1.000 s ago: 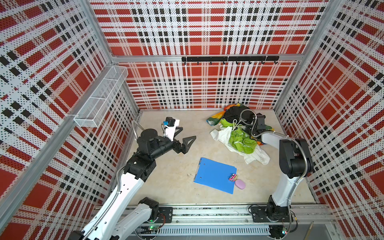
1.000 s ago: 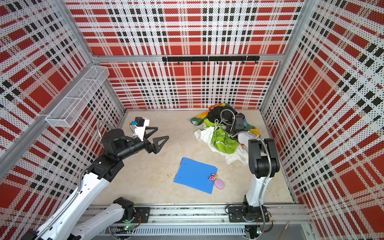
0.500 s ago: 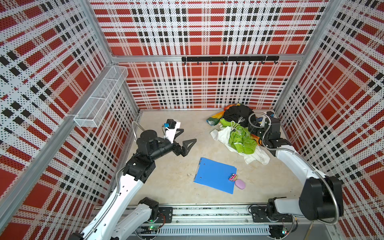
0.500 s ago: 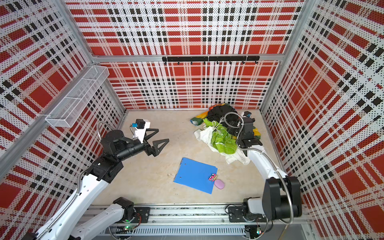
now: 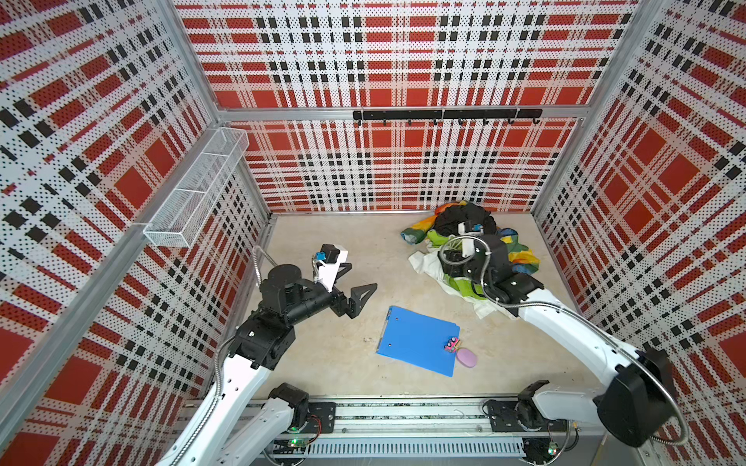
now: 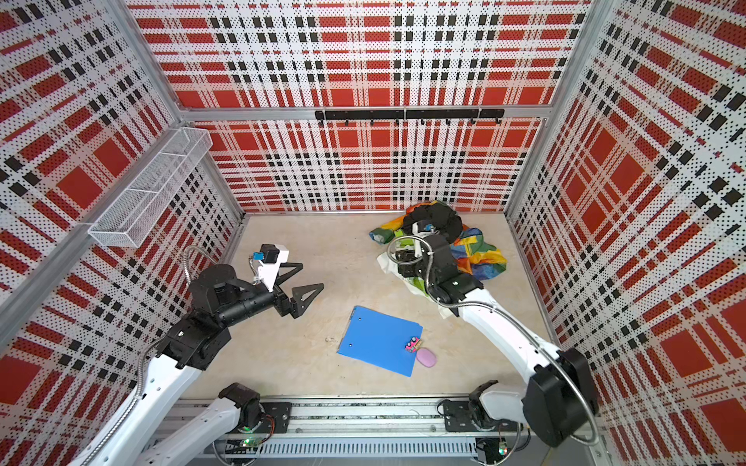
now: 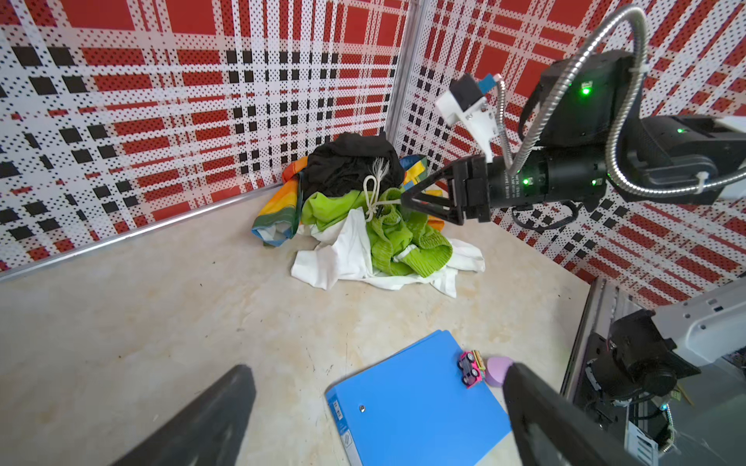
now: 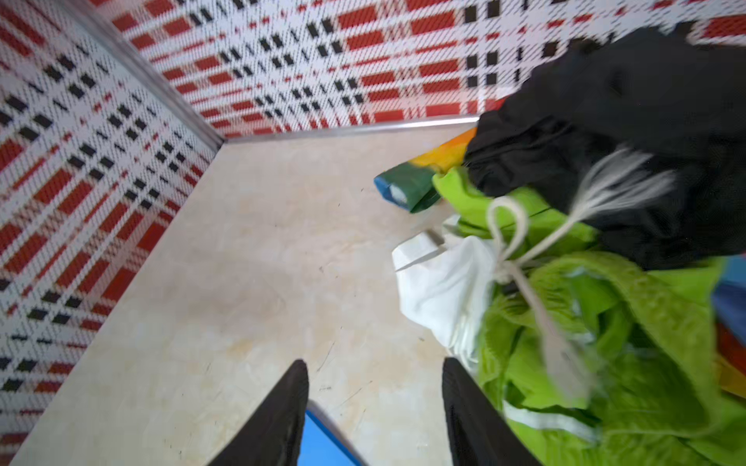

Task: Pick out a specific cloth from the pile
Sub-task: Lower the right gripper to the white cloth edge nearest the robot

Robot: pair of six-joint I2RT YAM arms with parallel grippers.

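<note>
The pile (image 5: 464, 220) of black, lime-green and rainbow fabric lies in the back right corner, in both top views (image 6: 436, 220). The white cloth (image 7: 347, 250) spreads under the lime-green garment (image 7: 399, 238), and its folded edge (image 8: 440, 282) sticks out toward the bare floor. My right gripper (image 8: 375, 367) hovers open just above the pile's left side (image 5: 452, 260), nothing between its fingers; the white cloth and green garment lie beside one finger (image 8: 460, 387). My left gripper (image 5: 359, 278) stands open and empty over the floor at the left, far from the pile.
A blue clipboard (image 5: 415, 343) lies on the floor in front of the pile, with a pink toy car (image 5: 452, 344) and a purple lump (image 5: 466, 357) at its right corner. A wire basket (image 5: 198, 193) hangs on the left wall. A hook rail (image 5: 444, 115) runs along the back wall.
My right gripper has opened. Its arm has swung its elbow out to the right, and the wrist has moved left over the pile. The left gripper has drifted slightly back toward its base.
</note>
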